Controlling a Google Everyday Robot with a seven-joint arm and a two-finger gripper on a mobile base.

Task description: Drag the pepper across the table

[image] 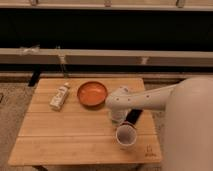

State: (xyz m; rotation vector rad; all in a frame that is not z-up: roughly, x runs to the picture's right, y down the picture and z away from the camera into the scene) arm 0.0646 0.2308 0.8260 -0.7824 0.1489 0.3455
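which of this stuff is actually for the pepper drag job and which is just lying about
For the job: table; end effector, closing, low over the table between bowl and cup; pepper, between its fingers.
Lying about: bowl, cup, black slab, packet at the left.

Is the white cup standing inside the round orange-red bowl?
No, the white cup stands on the light wooden table apart from the round orange-red bowl, with the gripper pointing down between them.
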